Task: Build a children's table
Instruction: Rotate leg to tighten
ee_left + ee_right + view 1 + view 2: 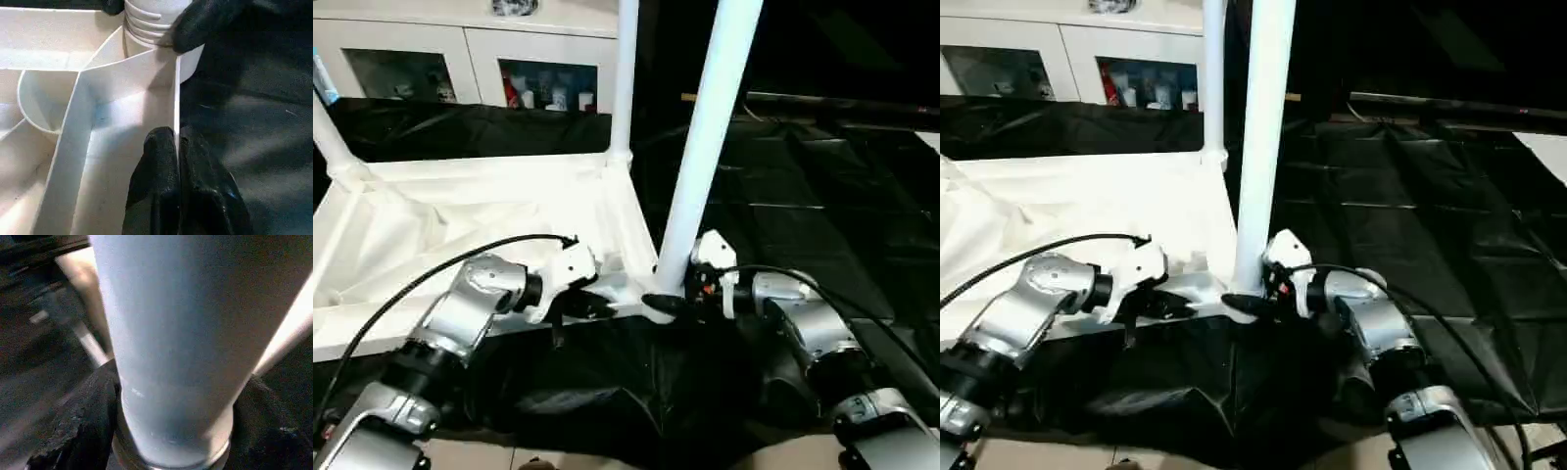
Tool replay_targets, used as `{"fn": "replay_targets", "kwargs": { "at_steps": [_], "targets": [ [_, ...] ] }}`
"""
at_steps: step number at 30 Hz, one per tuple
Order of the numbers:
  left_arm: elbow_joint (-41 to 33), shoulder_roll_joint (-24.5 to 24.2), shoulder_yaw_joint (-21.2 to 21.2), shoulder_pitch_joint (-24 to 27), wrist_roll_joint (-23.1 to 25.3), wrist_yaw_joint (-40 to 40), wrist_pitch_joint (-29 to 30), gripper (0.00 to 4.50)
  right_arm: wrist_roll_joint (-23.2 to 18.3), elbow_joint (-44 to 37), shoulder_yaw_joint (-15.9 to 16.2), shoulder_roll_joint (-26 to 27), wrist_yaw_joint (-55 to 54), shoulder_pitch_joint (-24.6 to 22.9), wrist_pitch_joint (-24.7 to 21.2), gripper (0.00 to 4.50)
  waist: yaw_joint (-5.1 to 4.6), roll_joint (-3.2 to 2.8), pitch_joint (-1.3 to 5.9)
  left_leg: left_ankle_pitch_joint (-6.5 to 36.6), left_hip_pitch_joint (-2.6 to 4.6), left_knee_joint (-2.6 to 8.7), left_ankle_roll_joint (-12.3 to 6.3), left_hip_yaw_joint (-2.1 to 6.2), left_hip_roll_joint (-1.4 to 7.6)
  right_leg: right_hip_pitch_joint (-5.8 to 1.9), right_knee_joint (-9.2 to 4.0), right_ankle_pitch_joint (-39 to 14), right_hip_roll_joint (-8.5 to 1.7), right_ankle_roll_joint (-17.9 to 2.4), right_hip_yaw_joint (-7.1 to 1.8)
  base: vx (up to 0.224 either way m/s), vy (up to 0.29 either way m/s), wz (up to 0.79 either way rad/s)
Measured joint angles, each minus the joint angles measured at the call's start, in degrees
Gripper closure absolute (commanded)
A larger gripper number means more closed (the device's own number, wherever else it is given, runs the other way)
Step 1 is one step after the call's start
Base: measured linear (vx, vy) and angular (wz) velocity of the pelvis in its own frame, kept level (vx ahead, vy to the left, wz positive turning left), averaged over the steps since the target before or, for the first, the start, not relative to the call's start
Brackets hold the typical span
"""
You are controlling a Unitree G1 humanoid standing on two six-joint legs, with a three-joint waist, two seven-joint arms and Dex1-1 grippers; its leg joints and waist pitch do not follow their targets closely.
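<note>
Children's table (460, 211): white plastic, lying upside down on a black sheet (1400, 225), ribbed underside up. We count three legs standing up from it: one at the far corner (625, 78), one at the far left corner (328, 137), partly cut off by the picture's edge, and the near leg (705, 147), which leans a little and sits at the near corner socket (146, 29). That near leg's threaded end shows above the socket rim in the left wrist view, so we judge it not yet screwed home. Our left gripper (178, 147) has its fingers pinched tight on the thin rim wall of the top just beside that socket, steadying it. Our right gripper (171, 426) has one finger on each side of the leg's base; we cannot tell whether they press it or stand just off it. Still left, in our judgement: seating this leg, and a fourth leg, of which we see no sign; its corner lies out of frame to the left. Leg tops run out of frame. A white cabinet (460, 59) stands behind.
</note>
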State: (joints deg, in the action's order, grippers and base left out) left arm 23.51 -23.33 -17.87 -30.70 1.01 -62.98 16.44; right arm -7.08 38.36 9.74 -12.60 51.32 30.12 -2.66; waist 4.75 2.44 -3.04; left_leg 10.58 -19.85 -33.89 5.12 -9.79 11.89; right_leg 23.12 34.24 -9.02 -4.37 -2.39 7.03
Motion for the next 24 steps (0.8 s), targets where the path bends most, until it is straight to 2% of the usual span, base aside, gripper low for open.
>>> {"fn": "replay_targets", "kwargs": {
  "at_steps": [3,6,12,13,14,16,21,24],
  "targets": [
    [2.6,3.7,1.4,-1.5,0.6,5.7,1.3,4.50,0.5,3.3,-2.8,4.3,-12.0,1.2,0.4,1.77,-0.22,0.02,0.01,0.0,0.00,0.00,0.05,0.00,-0.01,0.00,-0.01,0.0,-0.02,0.0,-0.01,0.000,0.000,0.00],
    [4.1,5.7,1.5,-2.6,1.2,9.2,1.6,4.50,0.6,4.8,-4.4,6.2,-18.0,1.9,0.8,1.77,0.21,0.01,0.05,0.0,-0.02,0.08,0.06,0.00,-0.01,0.01,-0.02,0.0,-0.02,0.0,-0.01,0.000,0.000,0.00],
    [7.8,9.8,2.2,-4.7,3.1,14.8,1.6,4.50,2.7,8.2,-6.8,9.7,-28.5,3.7,2.6,1.77,0.44,-0.11,0.11,0.0,-0.05,0.04,0.06,-0.01,-0.04,-0.02,-0.03,0.0,-0.05,0.0,-0.01,0.000,0.000,0.00],
    [7.9,9.8,2.1,-4.7,3.3,14.8,1.1,4.50,2.7,8.3,-7.1,9.9,-28.5,3.7,3.0,1.77,0.47,-0.12,0.11,0.0,-0.08,0.05,0.06,0.00,-0.04,-0.01,-0.05,0.0,-0.06,0.0,-0.01,0.000,0.000,0.00],
    [7.9,9.8,2.1,-4.7,3.4,14.7,0.7,4.50,2.5,8.3,-7.2,9.9,-28.5,3.6,3.2,1.08,0.49,-0.13,0.10,0.0,-0.09,0.05,0.06,0.00,-0.04,-0.01,-0.06,0.0,-0.06,0.0,-0.01,0.000,0.000,0.00],
    [7.9,9.8,2.0,-4.7,3.6,14.2,0.5,4.50,2.1,8.3,-7.5,9.9,-27.6,3.4,3.3,1.08,0.47,-0.14,0.10,0.0,-0.11,0.06,0.06,0.00,-0.03,0.00,-0.06,0.0,-0.06,0.0,-0.01,0.000,0.000,0.00],
    [6.4,7.8,1.8,-3.4,3.4,10.9,-1.5,4.50,0.6,6.5,-7.5,8.9,-21.0,2.3,3.2,0.55,0.36,-0.25,0.04,0.0,-0.11,0.19,0.06,-0.01,-0.02,0.04,-0.07,0.0,-0.05,0.0,-0.01,0.000,0.000,0.00],
    [4.2,5.9,1.1,-2.1,2.6,6.0,-2.7,4.50,0.4,2.7,-4.8,4.9,-11.9,0.7,2.3,0.55,0.42,-0.27,0.03,0.0,-0.16,0.26,0.05,-0.02,-0.03,0.07,-0.12,0.0,-0.04,0.1,-0.01,0.000,0.000,0.00]
  ]
}}
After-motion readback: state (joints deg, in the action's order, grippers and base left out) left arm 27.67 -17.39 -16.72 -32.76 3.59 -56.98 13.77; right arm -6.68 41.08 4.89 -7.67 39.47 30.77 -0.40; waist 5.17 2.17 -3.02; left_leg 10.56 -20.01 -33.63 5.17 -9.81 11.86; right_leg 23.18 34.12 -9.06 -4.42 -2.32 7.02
